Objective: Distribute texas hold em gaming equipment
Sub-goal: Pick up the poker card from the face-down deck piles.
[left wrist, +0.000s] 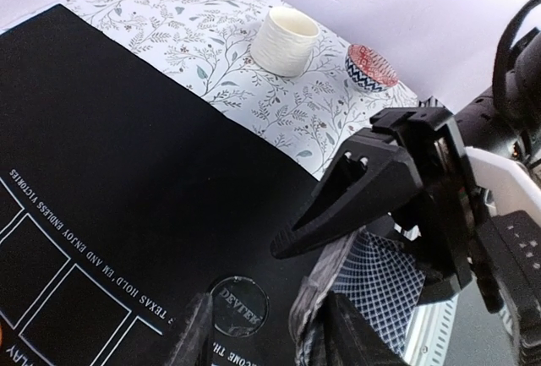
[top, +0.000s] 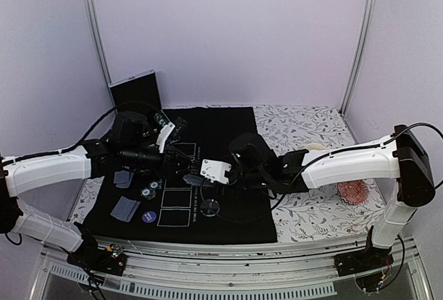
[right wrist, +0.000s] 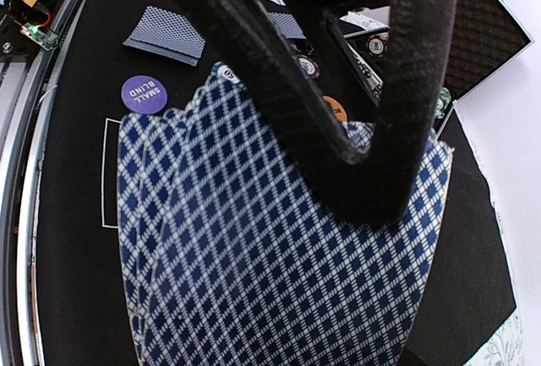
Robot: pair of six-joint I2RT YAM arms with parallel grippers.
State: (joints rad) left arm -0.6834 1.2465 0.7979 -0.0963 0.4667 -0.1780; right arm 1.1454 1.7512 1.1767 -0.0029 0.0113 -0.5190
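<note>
Left arm's base [top: 97, 257] and right arm's base [top: 363, 265] are sitting at the near edge of the table [top: 304, 224]. Just beyond them a black mat [top: 228, 123] is covering the table's left and middle. By its near-left corner 1 face-down card [top: 124, 208] is lying with its lattice back up, and a purple disc [top: 149, 217] reading SMALL BLIND is resting just beside it. A clear disc [left wrist: 239, 305] marked DEALER is lying close to the mat's near edge, about midway along.

Slightly farther in on the left, a few striped chips [top: 149, 190] are sitting between that card and a second card [top: 123, 177], also face down.

Over the mat's middle the 2 grippers are meeting. The right gripper [right wrist: 372, 188] is clamping a fan of cards [right wrist: 279, 256], blue-lattice backs showing, above the mat. The left gripper [left wrist: 266, 341] is standing parted around the fan's edge, 1 finger close against the cards and the other apart from them, gripping nothing. An orange disc [right wrist: 334, 108] is lying on the mat beyond the fan.

On the floral cloth [left wrist: 211, 53] right of the mat, a patterned dish [left wrist: 372, 68] is sitting near the table's right edge, with a cream cup [left wrist: 286, 40] near it. At the far-left corner an open case [top: 135, 92] is standing.
</note>
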